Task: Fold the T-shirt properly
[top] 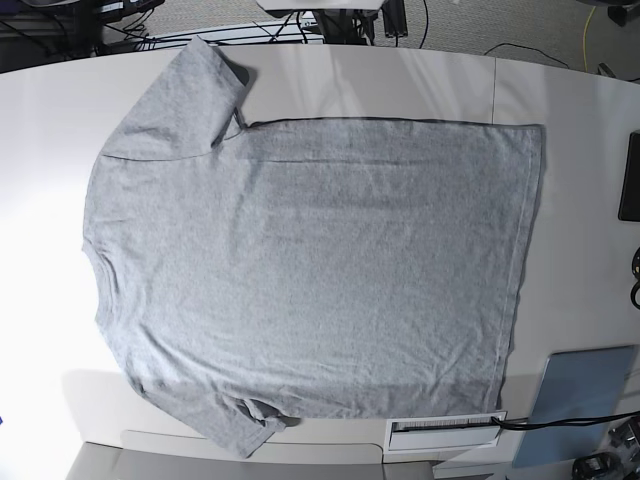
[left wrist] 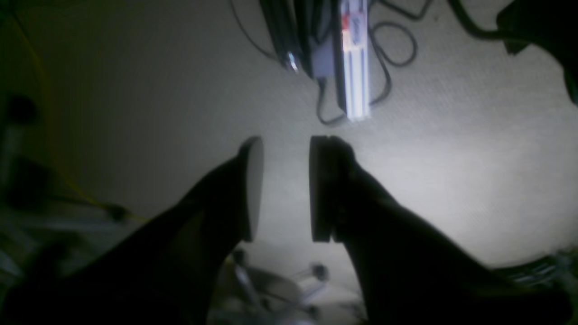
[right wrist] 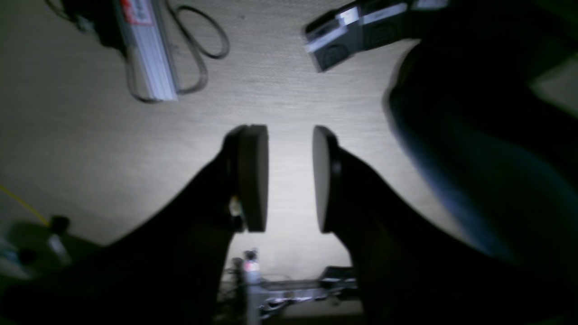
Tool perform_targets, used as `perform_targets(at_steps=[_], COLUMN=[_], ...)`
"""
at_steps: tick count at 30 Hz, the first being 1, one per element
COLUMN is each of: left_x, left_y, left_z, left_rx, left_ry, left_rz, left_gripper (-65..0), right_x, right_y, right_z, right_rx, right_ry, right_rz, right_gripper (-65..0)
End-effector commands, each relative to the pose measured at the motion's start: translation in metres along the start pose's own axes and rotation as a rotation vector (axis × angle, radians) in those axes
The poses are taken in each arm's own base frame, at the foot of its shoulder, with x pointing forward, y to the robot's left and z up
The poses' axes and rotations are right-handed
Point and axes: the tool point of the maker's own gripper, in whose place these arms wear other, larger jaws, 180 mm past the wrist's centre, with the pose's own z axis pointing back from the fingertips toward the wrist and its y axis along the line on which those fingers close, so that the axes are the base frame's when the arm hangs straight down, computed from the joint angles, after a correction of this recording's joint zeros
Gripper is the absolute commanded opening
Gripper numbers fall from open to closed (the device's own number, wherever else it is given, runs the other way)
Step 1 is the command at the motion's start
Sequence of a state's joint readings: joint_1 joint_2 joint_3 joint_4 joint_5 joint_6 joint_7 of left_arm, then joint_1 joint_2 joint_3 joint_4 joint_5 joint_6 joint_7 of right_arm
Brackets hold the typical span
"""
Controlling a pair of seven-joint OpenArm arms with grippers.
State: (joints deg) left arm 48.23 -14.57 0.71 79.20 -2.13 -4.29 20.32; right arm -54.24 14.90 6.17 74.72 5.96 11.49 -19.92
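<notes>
Fingers come first, since they sit closest to each wrist camera. The left gripper [left wrist: 286,187] has its two round pads partly apart, with a clear gap between them, and nothing is in that gap. The right gripper [right wrist: 290,178] looks the same: pads partly apart, holding nothing. Both hang over pale carpet with black cables [left wrist: 388,43] and a silver bar [left wrist: 356,58] on it, not over the cloth. So neither hand is touching the shirt now.

Farther off, in the base view, the T-shirt [top: 310,270] lies flat on the white table [top: 570,110], plain grey side up. Its neck [top: 92,265] points to that view's left and its bottom hem [top: 525,250] to the right. One sleeve [top: 180,95] reaches toward the far edge and the other sleeve [top: 235,425] lies at the near edge. Neither arm shows in this view. A blue-grey board [top: 585,395] and a white slotted box [top: 445,430] sit near the hem corner.

The step in hand looks like the very first fold, I think. To do it well, both hands should come down on one long side together, one near the sleeve and one near the hem. Each should pinch only the edge of the cloth and lift the same amount. Then they should carry it across evenly, so the fold line stays straight. The small wrinkles near the near sleeve may bunch up, so go slow there. Watch the box by the hem too; the cloth could catch on it.
</notes>
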Motion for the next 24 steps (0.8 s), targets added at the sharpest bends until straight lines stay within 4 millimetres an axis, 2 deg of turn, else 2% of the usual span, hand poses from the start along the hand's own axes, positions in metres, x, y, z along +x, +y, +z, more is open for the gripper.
perform_targets(at_steps=[1, 3, 7, 10, 13, 16, 19, 22, 24], left_x=[0.004, 0.021, 0.069, 0.11, 0.151, 0.183, 0.202, 0.217, 0.223], left_y=[0.007, 0.02, 0.038, 0.04, 0.046, 0.055, 0.061, 0.076, 0.09], left_z=[0.015, 0.041, 0.095, 0.128, 0.149, 0.156, 0.152, 0.147, 0.141], left_rx=[0.012, 0.052, 0.168, 0.235, 0.323, 0.398, 0.408, 0.443, 0.47], left_ry=[-0.031, -0.093, -0.237, -0.346, -0.444, -0.498, -0.5, -0.499, -0.484], left_rz=[-0.032, -0.1, -0.346, -0.54, -0.68, -0.801, -0.901, -0.934, -0.948], left_gripper=[-45.7, -45.7, -45.7, -45.7, -45.6, -45.6, -43.4, -35.9, -34.3], right_x=[0.003, 0.013, 0.045, 0.079, 0.119, 0.154, 0.182, 0.196, 0.197], right_y=[-0.009, -0.014, -0.008, -0.009, -0.019, -0.034, -0.046, -0.054, -0.057], right_z=[0.014, 0.037, 0.082, 0.114, 0.143, 0.172, 0.2, 0.216, 0.218], right_rx=[-0.006, -0.006, 0.012, -0.01, -0.084, -0.199, -0.305, -0.361, -0.373], right_ry=[-0.018, -0.039, -0.125, -0.218, -0.307, -0.383, -0.457, -0.502, -0.504], right_rz=[0.037, 0.107, 0.226, 0.276, 0.33, 0.418, 0.49, 0.509, 0.509], right_gripper=[-47.8, -47.8, -47.8, -47.8, -47.8, -47.8, -47.8, -47.8, -47.8])
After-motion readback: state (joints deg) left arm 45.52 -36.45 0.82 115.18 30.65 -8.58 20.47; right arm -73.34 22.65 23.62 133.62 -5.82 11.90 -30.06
